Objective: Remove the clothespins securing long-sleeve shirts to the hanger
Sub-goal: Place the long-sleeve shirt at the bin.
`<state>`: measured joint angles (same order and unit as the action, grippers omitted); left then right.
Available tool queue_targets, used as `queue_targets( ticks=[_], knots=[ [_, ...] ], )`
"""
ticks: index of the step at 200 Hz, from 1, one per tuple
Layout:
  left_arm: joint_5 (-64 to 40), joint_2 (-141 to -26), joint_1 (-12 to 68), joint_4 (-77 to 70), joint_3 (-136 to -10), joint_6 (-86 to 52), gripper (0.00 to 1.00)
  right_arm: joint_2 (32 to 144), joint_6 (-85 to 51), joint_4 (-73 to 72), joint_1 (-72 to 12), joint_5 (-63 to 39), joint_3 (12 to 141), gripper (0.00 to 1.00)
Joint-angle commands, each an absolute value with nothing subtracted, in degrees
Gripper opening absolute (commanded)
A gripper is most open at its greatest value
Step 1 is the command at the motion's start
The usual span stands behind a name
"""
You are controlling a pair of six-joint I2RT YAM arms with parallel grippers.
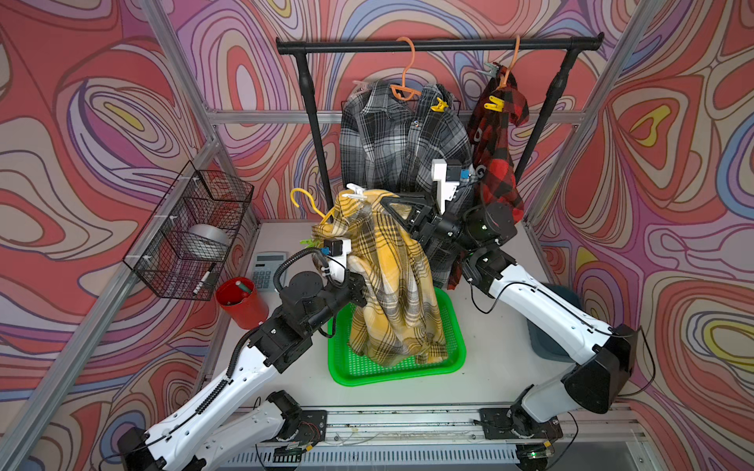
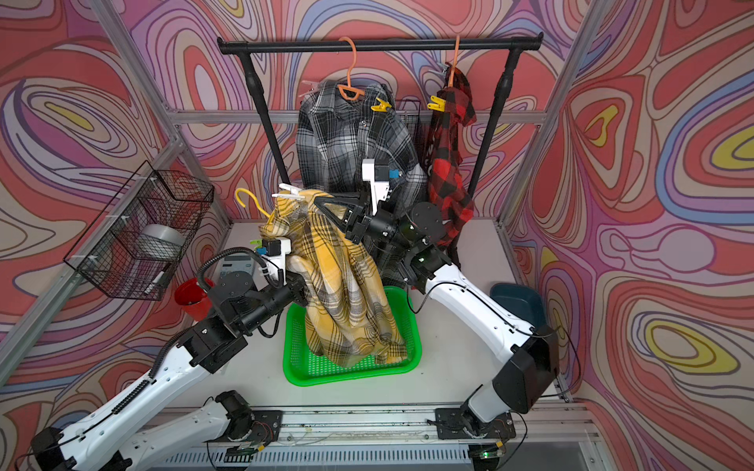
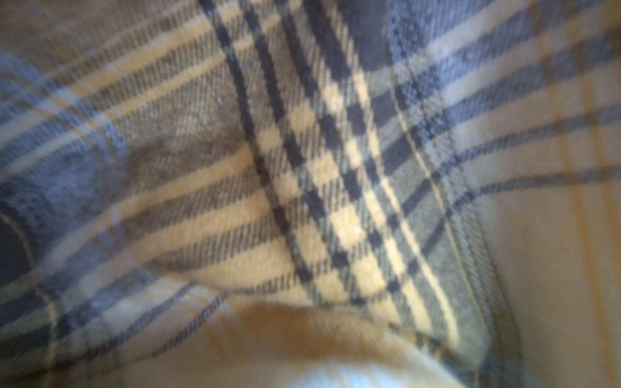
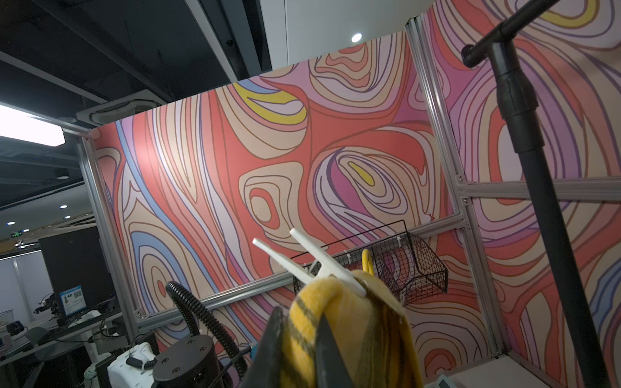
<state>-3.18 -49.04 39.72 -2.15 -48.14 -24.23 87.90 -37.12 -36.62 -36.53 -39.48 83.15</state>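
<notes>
Both arms bend inward above the green tray (image 1: 453,361) at the middle of the worktop (image 1: 495,338). The right gripper (image 4: 299,324) pinches a raised fold of the yellow plaid shirt (image 1: 393,281) beside a white clothespin (image 4: 317,267); the left gripper (image 1: 358,290), closed, is buried in cloth.

A white desk (image 1: 489,346) sits inside an aluminium frame with swirling red, pink and lilac wall panels. A green perforated tray (image 1: 391,377) lies at the desk's middle, toward the front edge. Along the rear edge stands a black clothes rack (image 1: 436,45), its crossbar spanning most of that edge. By the left edge a red cup (image 1: 245,304) holding something teal stands just beside a grey calculator (image 1: 267,271). Above them a black wire basket (image 1: 191,232) hangs from the frame, carrying a silver tape roll (image 1: 208,240) and a marker (image 1: 204,281). A dark blue bin (image 2: 518,304) sits at the right edge.
</notes>
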Motion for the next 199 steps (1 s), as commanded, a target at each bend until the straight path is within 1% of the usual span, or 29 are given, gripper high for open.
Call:
queue_targets(
  ticks=[1,42,87,90,100,110,121,133,140,157,170,183,193,199],
  knots=[
    [-0.2,-44.0,40.8,-5.4,-44.9,-23.9,0.00,87.4,-36.0,-39.9,-36.2,-39.8,76.8,0.00],
    [6.2,-38.8,40.8,-5.5,-34.2,-27.8,0.00,83.2,-34.5,-39.2,-36.2,-40.4,67.6,0.00],
    [11.3,-35.7,40.8,-0.3,-30.1,-31.5,0.00,77.9,-30.4,-32.8,-36.3,-39.0,61.1,0.00],
    [11.6,-35.5,40.7,0.0,-28.3,-31.5,0.00,77.6,-30.0,-32.3,-36.2,-38.9,60.8,0.00],
    [13.1,-34.7,40.8,1.7,-27.6,-32.2,0.07,76.8,-28.9,-30.6,-36.3,-38.2,59.9,0.00],
    [14.8,-33.8,40.8,3.6,-27.4,-33.0,0.19,76.1,-27.6,-28.8,-36.2,-37.5,59.3,0.00],
    [16.0,-33.0,40.8,5.9,-27.6,-34.0,0.34,75.6,-26.6,-27.4,-36.3,-37.2,59.0,0.00],
    [17.2,-32.1,40.8,8.3,-27.8,-35.0,0.58,75.1,-25.8,-26.1,-36.2,-36.4,58.8,0.00],
    [18.0,-31.6,40.8,10.0,-28.2,-35.6,0.67,74.7,-25.3,-25.6,-36.2,-35.9,58.8,0.00],
    [19.4,-30.6,40.8,14.5,-28.9,-36.3,0.78,74.3,-23.6,-23.7,-36.2,-35.0,59.3,0.00],
    [21.0,-29.6,40.7,18.7,-31.4,-37.3,0.84,74.1,-22.7,-22.7,-36.3,-34.7,59.9,0.00],
    [23.6,-28.4,40.7,22.3,-32.8,-39.6,0.88,74.3,-22.3,-22.2,-36.1,-35.1,60.6,0.00],
    [24.2,-27.1,40.7,22.3,-33.5,-39.4,0.88,74.6,-22.0,-21.7,-36.1,-35.5,61.4,0.00],
    [24.0,-26.3,40.6,21.1,-34.1,-38.0,0.86,74.8,-21.9,-21.4,-36.1,-35.8,61.7,0.00]
  ],
)
